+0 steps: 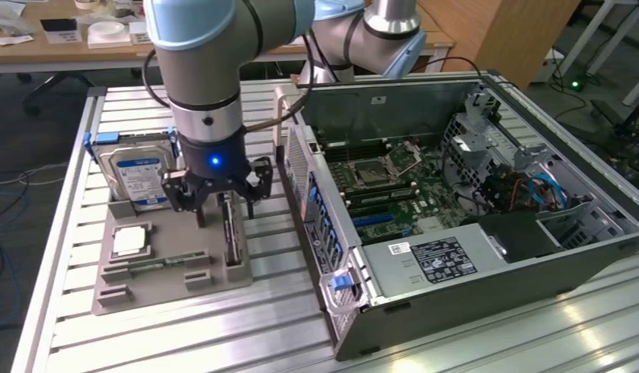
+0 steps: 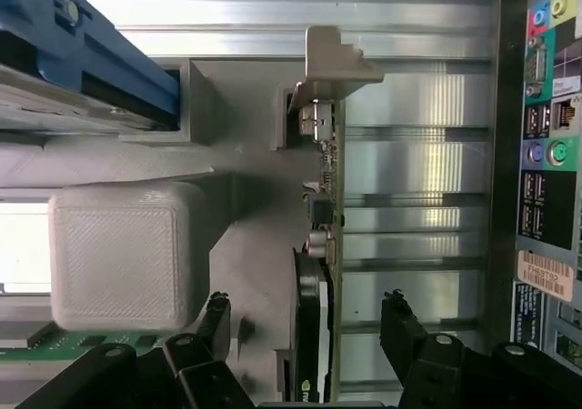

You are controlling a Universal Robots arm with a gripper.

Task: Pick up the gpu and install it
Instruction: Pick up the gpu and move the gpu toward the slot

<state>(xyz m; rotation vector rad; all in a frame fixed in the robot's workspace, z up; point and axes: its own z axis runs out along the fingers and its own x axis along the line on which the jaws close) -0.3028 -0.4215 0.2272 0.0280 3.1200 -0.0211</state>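
Left of centre in the exterior view, the pincer (image 1: 218,200) hangs, jaws apart, astride the graphics card (image 1: 232,241), apparently stood on edge in its holder (image 1: 158,286) for gripping.

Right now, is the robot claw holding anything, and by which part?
Nothing is held. The open black gripper hangs around the thin dark gpu card standing in its grey holder.

The gpu (image 2: 323,209) stands on edge in the grey holder (image 2: 245,154), its metal bracket (image 2: 332,59) at the end away from the gripper (image 2: 306,302). The jaws are spread wide, with one finger (image 2: 405,332) on each side of the card and neither touching it. Near the holder are a blue-railed hard drive (image 2: 82,45), a green memory stick (image 2: 73,344) and the computer case's rear ports (image 2: 546,154).
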